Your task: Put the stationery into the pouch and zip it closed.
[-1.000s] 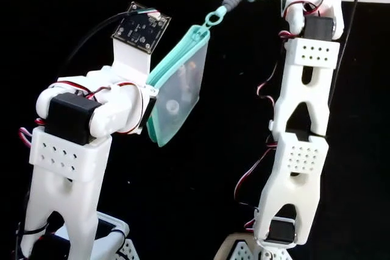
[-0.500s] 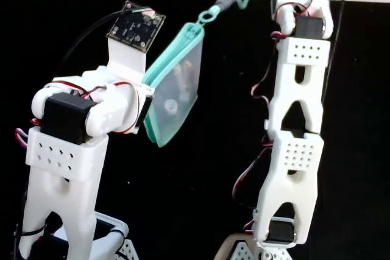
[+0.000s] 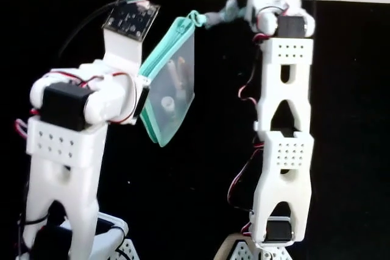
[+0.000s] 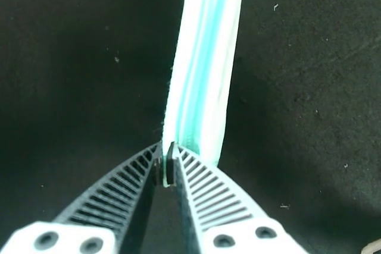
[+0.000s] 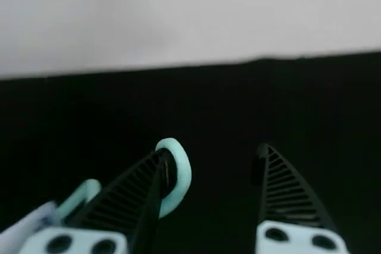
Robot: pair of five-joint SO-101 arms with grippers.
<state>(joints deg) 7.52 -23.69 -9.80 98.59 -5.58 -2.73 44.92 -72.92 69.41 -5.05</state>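
Note:
A clear pouch with teal edging (image 3: 170, 89) hangs in the air, pinched at its edge by my left gripper (image 3: 144, 94). Through its wall I see stationery (image 3: 166, 105), a white piece and some pinkish ones. In the left wrist view the gripper (image 4: 168, 168) is shut on the pouch (image 4: 205, 57), whose teal zipper band runs away from it. The grey-and-teal zipper pull (image 3: 219, 17) stretches from the pouch's top corner toward my right gripper (image 3: 247, 11). In the right wrist view that gripper (image 5: 212, 150) is open, with the teal pull loop (image 5: 177, 176) resting against one finger.
A black cloth (image 3: 201, 199) covers the table, with a pale wall (image 5: 190, 16) behind its far edge. Both white arms stand upright, their bases at the near edge. Open room lies between the arms below the pouch.
The right arm has swung left toward the pouch, carrying the zipper pull along. The left arm has turned the pouch more upright and raised it slightly.

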